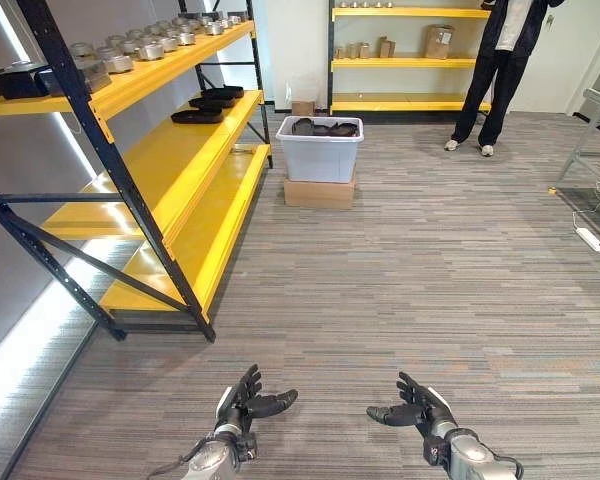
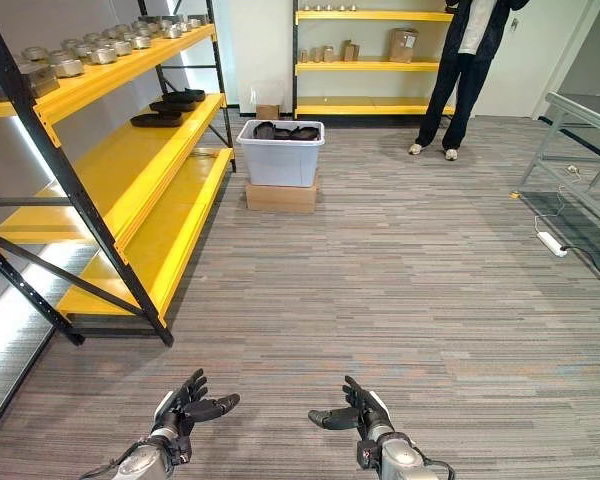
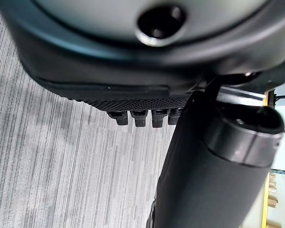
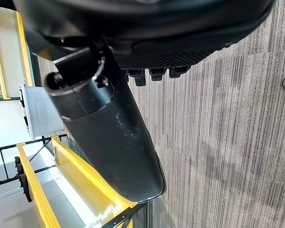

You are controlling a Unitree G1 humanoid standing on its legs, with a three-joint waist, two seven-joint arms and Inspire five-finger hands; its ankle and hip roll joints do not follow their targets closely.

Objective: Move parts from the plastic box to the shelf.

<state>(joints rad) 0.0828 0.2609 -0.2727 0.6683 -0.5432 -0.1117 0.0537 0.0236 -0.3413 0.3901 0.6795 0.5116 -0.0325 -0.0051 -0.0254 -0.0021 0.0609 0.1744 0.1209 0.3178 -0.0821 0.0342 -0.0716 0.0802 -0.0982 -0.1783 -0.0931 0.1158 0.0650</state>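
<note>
A pale plastic box (image 1: 320,152) holding several black parts (image 1: 325,128) stands far ahead on a cardboard carton (image 1: 319,192). The yellow shelf (image 1: 185,150) runs along the left, with black parts (image 1: 208,103) on its middle level and metal parts (image 1: 130,48) on its top level. My left hand (image 1: 242,401) and right hand (image 1: 417,408) hover low over the carpet near me, both open and holding nothing, far from the box. In the right wrist view the box (image 4: 38,111) shows past my thumb (image 4: 109,137).
A person (image 1: 500,70) stands at the back right by a second yellow shelf (image 1: 410,60) with small boxes. A metal table frame (image 1: 595,140) and a white power strip (image 1: 589,238) lie at the right. Striped carpet stretches between me and the box.
</note>
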